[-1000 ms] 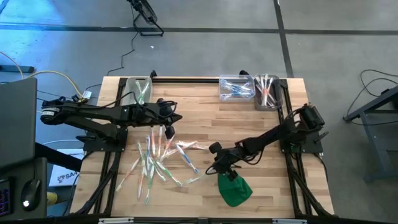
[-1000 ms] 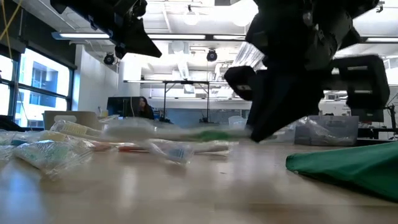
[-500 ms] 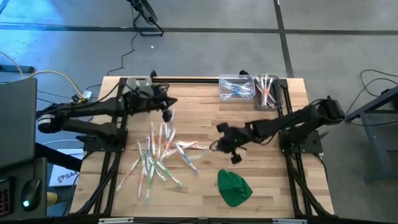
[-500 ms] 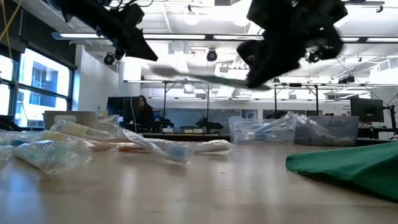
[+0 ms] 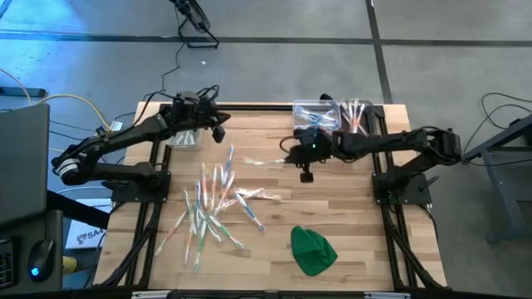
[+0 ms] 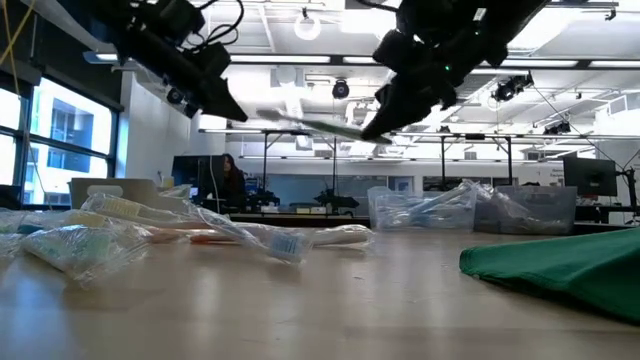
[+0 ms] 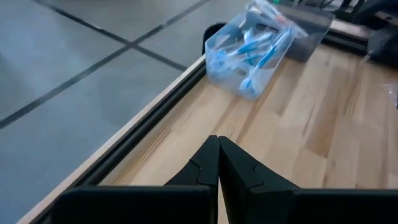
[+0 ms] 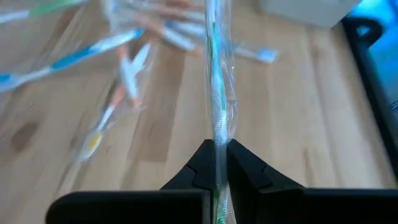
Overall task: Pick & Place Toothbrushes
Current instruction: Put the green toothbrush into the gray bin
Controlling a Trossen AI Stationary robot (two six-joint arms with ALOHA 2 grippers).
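Above the desk (image 5: pixel 349 241), the right claw (image 8: pixel 216 163) is clamped on a green toothbrush (image 8: pixel 216 93), carried high near the far bins (image 5: pixel 332 119). The left claw (image 7: pixel 217 163), pressed together and empty, hovers by the far-left bin (image 5: pixel 184 126). Some brushes are binned; a large pile of toothbrushes (image 5: pixel 214 206) remains loose, so much sorting is left.

The left arm reaches across the far left of the bench, its left gripper (image 5: pixel 218 126) raised near the far edge with fingers (image 7: pixel 217 163) pressed together, holding nothing. The right arm stretches leftward along the far side toward the middle, the right gripper (image 5: pixel 293 154) lifted well above the bench, fingers (image 8: pixel 219 163) clamped on a green toothbrush (image 8: pixel 217 99).
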